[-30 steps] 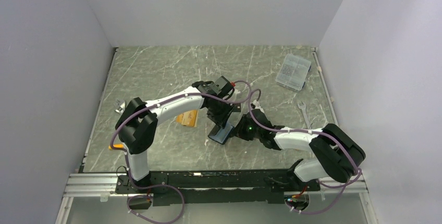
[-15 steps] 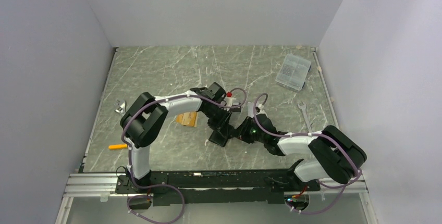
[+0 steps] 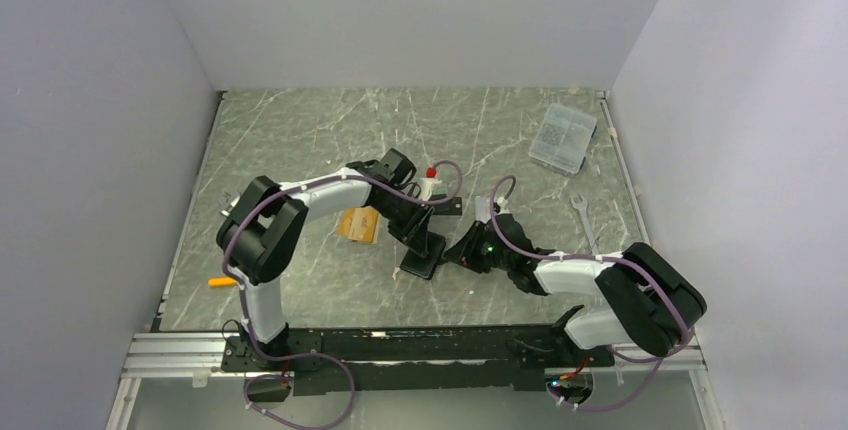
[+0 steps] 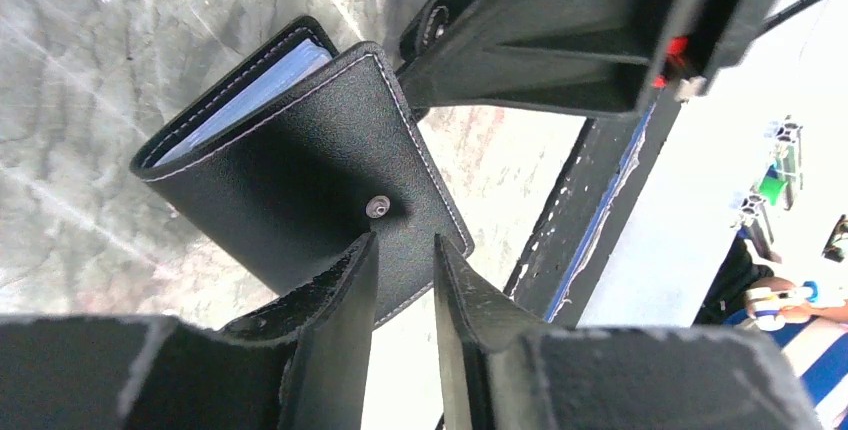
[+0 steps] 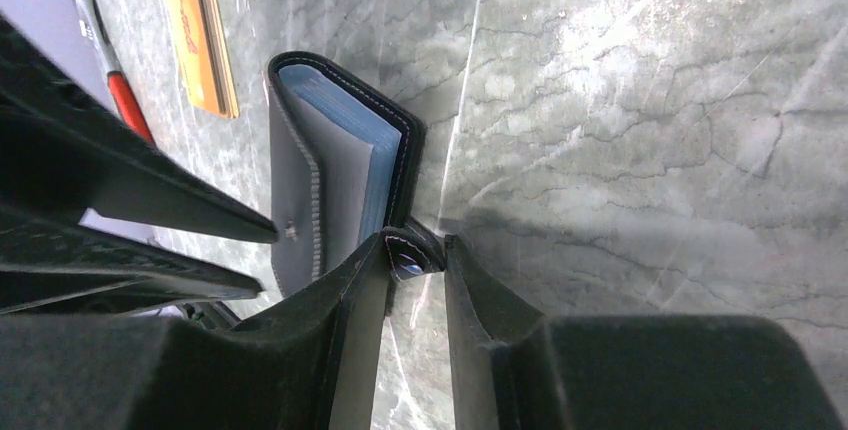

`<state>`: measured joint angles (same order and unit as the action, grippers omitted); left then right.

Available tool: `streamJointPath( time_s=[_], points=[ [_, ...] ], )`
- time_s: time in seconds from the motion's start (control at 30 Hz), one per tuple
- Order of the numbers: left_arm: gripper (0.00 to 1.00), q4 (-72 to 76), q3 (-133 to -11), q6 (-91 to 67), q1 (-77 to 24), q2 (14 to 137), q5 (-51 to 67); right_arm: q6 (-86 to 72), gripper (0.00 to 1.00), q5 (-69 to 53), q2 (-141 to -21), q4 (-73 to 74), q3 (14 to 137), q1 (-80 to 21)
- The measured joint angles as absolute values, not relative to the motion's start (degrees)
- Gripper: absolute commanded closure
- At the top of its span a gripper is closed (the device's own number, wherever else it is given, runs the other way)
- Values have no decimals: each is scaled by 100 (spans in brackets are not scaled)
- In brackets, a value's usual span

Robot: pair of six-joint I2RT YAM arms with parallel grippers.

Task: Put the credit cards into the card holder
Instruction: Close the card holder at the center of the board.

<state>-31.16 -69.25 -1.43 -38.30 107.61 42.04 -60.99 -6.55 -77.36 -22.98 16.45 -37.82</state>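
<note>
Jaws of our right gripper (image 5: pixel 418 250) are pinched on the snap tab (image 5: pixel 405 258) of the one card holder (image 5: pixel 298 175), which runs lengthwise straight away from them; our left gripper (image 4: pixel 405 247), jaws narrowly apart and empty, faces its cover. One orange card (image 5: pixel 190 30) lies beyond, nearer the left gripper

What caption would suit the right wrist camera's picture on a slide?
Right gripper pinches the snap tab of the black card holder on the marbled table, an orange-gold card lying nearby.
</note>
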Motion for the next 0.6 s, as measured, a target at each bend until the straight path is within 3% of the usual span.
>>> streamJointPath(
  time_s=[0.23,0.6],
  points=[
    [73,-3347,-6899,652,-3732,10213,4257,-6001,69,-670,-7758,-1973,1828,-3765],
    [77,-2773,-6062,1240,-4386,10036,3046,-5846,69,-637,-7677,-1315,2102,-3758]
  ],
)
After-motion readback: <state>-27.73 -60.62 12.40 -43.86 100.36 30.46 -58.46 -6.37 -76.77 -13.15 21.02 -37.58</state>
